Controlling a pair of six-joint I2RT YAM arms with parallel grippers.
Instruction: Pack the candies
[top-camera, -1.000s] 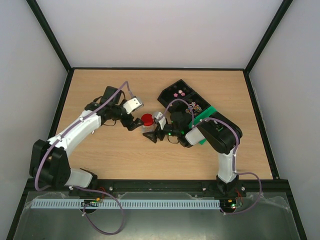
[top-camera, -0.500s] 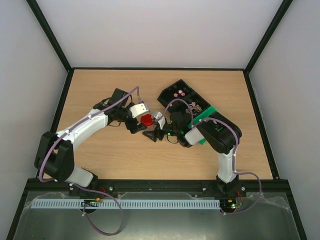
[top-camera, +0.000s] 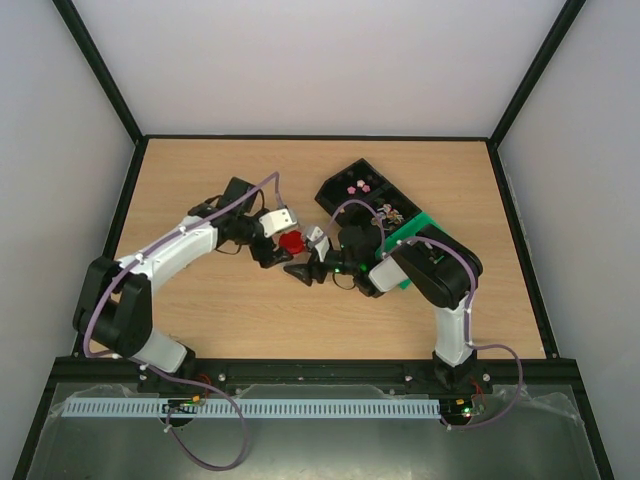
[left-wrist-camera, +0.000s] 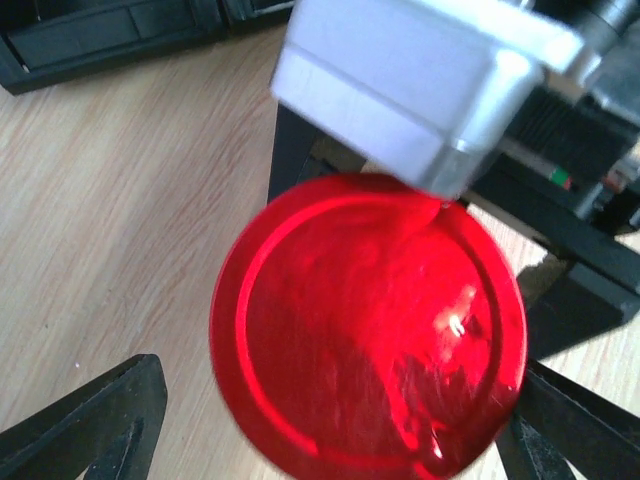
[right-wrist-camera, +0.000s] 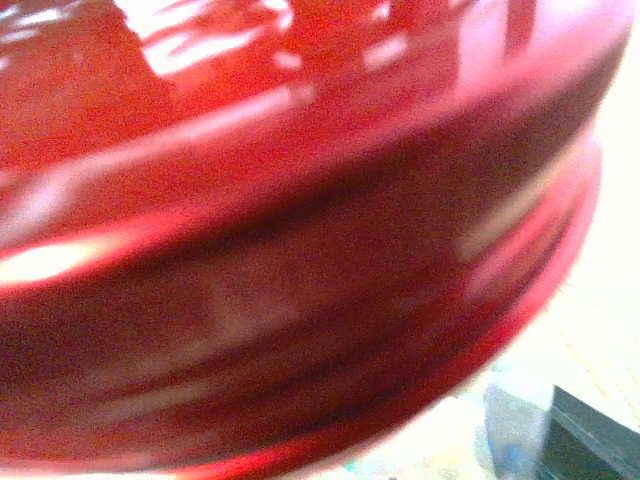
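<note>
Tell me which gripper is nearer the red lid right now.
Left, narrowly. The left gripper straddles the red lid, jaws open either side. The right gripper sits just beside it toward the near edge, jaws unclear; the lid fills its wrist view.

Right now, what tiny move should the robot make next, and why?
Probably close the left pincer on the red lid. Its fingers stand open on either side of the lid, not touching it, and the right pincer sits close beside it.
</note>
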